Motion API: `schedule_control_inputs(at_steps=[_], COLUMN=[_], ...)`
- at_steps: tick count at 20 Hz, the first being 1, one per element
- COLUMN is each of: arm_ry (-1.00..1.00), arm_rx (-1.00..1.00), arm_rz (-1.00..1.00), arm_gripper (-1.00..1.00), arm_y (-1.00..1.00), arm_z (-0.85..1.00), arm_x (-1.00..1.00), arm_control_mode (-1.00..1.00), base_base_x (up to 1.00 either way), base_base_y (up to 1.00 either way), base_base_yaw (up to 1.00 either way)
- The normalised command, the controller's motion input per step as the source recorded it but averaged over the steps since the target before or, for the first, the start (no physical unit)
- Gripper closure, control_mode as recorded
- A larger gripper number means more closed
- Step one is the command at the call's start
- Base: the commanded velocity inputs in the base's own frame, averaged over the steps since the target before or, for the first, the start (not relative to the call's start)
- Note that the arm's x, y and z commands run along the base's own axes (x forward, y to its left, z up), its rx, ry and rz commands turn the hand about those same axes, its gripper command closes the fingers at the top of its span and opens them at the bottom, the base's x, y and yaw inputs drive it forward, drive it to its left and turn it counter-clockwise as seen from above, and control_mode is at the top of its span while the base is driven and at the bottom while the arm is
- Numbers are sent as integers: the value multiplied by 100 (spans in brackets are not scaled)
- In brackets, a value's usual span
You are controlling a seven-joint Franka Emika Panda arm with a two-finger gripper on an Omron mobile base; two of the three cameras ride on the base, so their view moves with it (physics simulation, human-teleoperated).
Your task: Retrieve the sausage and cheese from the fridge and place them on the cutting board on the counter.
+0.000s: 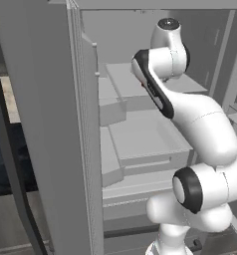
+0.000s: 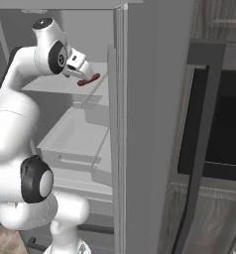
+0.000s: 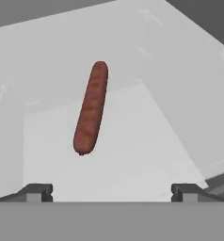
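sausage, small dark red-brown oblong with rounded ends and faint ridges across its skin, lying alone on a pale grey fridge shelf, just ahead of the fingers. in the hand view, set lengthwise and leaning slightly, near end toward the camera, far end toward the shelf's back wall. in the right base view, seen as a short red streak just beyond the tip of the white robot arm's gripper, on an upper shelf inside the tall grey fridge, door swung open. in the left base view, a sliver of red peeking past the dark-banded wrist.

fingers spread fully wide, released, grasping nothing; both dark tips low in the hand view, one on each side, sausage between their lines but still ahead and apart from them.

likely light, somewhat soft and springy, smooth-skinned and inclined to roll or slip on a round body. best taken across the middle of its length, fingers closing on the two long sides, not the rounded ends, where a squeeze could squirt it out. firm but gentle pressure judged enough. cheese and cutting board not made out here.
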Motion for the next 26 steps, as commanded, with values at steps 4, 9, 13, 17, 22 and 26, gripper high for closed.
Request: schedule_control_inputs(at_steps=[4, 9, 13, 17, 22, 26], arm_ry=[0, 8, 9, 3, 1, 0], arm_rx=[-3, 0, 0, 0, 0, 0], arm_rz=[-7, -6, -6, -6, -6, -6], arm_gripper=[-100, -100, -100, -100, -100, -100], arm_y=[0, 0, 0, 0, 0, 0], arm_z=[-24, 0, -5, -19, -22, -34], arm_x=[53, 54, 56, 59, 44, 4], arm_control_mode=[-100, -100, -100, -100, -100, -100], base_base_x=[0, 0, 0, 0, 0, 0], base_base_y=[0, 0, 0, 0, 0, 0], base_base_yaw=[0, 0, 0, 0, 0, 0])
